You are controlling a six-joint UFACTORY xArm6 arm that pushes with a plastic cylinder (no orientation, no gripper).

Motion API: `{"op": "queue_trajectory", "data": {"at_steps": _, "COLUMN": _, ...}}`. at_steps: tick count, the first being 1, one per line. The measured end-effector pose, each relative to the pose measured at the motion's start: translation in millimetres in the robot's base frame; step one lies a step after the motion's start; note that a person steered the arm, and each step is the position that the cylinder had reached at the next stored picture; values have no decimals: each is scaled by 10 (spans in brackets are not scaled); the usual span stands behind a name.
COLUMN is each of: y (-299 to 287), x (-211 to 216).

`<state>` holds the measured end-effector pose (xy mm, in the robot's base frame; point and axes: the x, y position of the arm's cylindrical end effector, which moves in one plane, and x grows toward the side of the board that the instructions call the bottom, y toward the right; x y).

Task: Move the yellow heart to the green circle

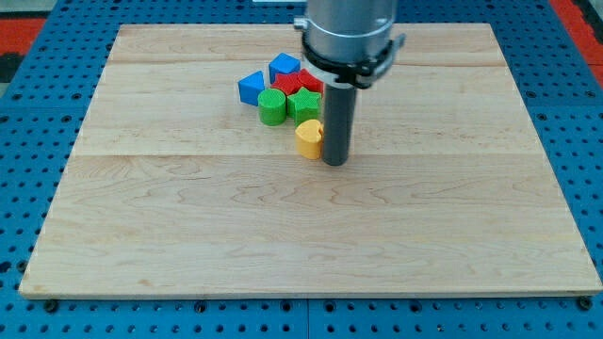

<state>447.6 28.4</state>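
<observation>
The yellow heart (307, 137) lies on the wooden board just below the cluster of blocks, near the view's upper middle. The green circle (272, 106) sits up and to the left of it, a short gap apart. My tip (336, 162) rests on the board right against the yellow heart's right side. A second green block (303, 104) stands directly above the heart, between it and the red blocks.
Two blue blocks (251, 87) (284, 66) and red blocks (300, 80) crowd the top of the cluster, touching the green ones. The wooden board (311, 245) lies on a blue perforated table (28, 38). The arm's grey body (347, 33) hangs over the cluster's right.
</observation>
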Motion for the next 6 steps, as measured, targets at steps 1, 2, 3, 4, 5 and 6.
{"op": "queue_trajectory", "data": {"at_steps": 1, "y": -41, "x": -6}}
{"op": "queue_trajectory", "data": {"at_steps": 2, "y": -317, "x": -39}}
{"op": "queue_trajectory", "data": {"at_steps": 3, "y": -719, "x": -118}}
{"op": "queue_trajectory", "data": {"at_steps": 4, "y": -1085, "x": -131}}
{"op": "queue_trajectory", "data": {"at_steps": 5, "y": -688, "x": 288}}
{"op": "queue_trajectory", "data": {"at_steps": 6, "y": -169, "x": 206}}
